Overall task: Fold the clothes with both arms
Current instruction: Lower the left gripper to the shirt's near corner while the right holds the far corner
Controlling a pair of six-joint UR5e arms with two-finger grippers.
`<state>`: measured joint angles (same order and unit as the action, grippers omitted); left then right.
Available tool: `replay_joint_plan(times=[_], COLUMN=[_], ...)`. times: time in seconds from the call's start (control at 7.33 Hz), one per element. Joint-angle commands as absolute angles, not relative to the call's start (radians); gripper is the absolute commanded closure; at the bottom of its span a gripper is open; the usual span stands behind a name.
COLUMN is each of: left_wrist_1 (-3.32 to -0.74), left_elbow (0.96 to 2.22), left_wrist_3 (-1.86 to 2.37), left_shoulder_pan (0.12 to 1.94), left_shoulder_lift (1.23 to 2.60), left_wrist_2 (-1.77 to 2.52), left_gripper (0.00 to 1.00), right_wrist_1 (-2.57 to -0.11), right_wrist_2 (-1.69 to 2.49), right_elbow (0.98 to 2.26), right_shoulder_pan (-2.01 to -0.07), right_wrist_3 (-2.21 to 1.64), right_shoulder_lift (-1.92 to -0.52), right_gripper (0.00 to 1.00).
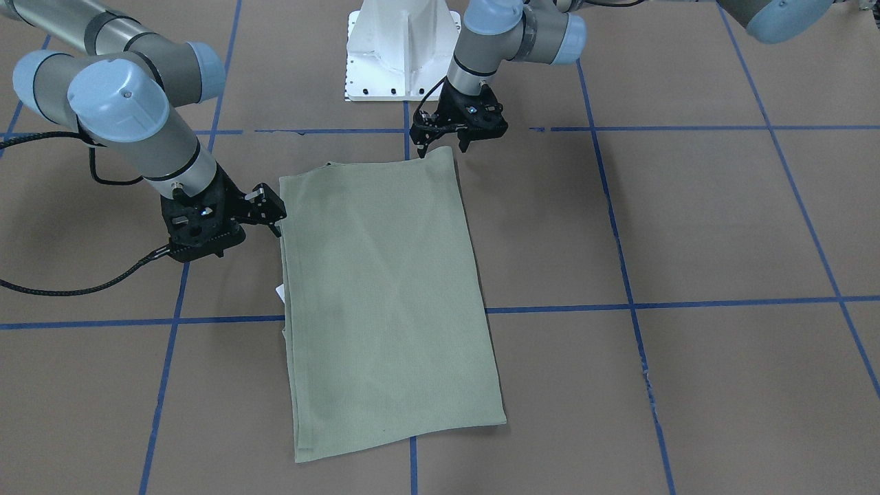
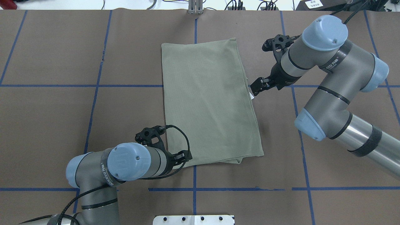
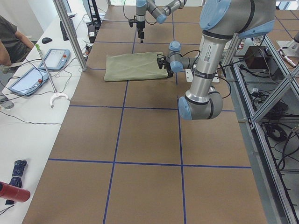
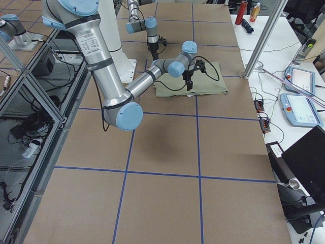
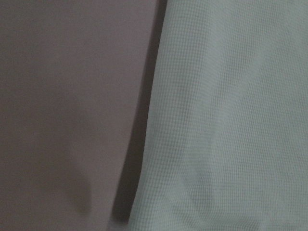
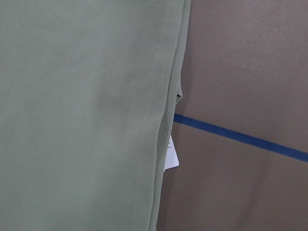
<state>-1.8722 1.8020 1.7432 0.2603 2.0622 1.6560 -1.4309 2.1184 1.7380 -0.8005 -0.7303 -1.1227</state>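
The clothes, one sage-green shirt [image 1: 385, 295] [image 2: 209, 100], lie folded into a flat rectangle in the middle of the table. A white tag [image 1: 280, 292] [image 6: 172, 156] pokes out from its edge on my right side. My left gripper [image 1: 443, 146] [image 2: 182, 156] is open, its fingers spread just over the shirt's corner nearest the base. My right gripper [image 1: 275, 216] [image 2: 255, 89] is open at the tagged edge, well above the table. Both wrist views show only the cloth [image 5: 231, 120] edge and brown table, no fingers.
The white pedestal base [image 1: 402, 48] stands just behind the shirt. Blue tape lines [image 1: 687, 302] grid the brown table. Off the table's far side, a white bench with tablets [image 3: 53, 58], a metal post [image 3: 70, 32] and a seated person [image 3: 9, 42].
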Motion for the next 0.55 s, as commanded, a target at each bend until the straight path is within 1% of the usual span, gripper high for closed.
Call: replay_joint_plan(times=[0.0, 0.41], left_wrist_1=[-1.864, -1.864], left_elbow=[1.795, 1.758], left_wrist_3=[1.744, 1.744], left_shoulder_pan=[0.261, 0.259], left_shoulder_lift=[2.063, 2.088], left_wrist_2=[1.646, 1.646], left_gripper=[0.10, 0.15], right_wrist_1=[-1.431, -1.425], right_wrist_2=[2.117, 2.117], right_elbow=[1.732, 1.723], right_shoulder_pan=[-0.799, -0.799], right_wrist_3=[-0.730, -0.730], right_shoulder_lift=[-1.121, -1.120], right_gripper=[0.00, 0.00])
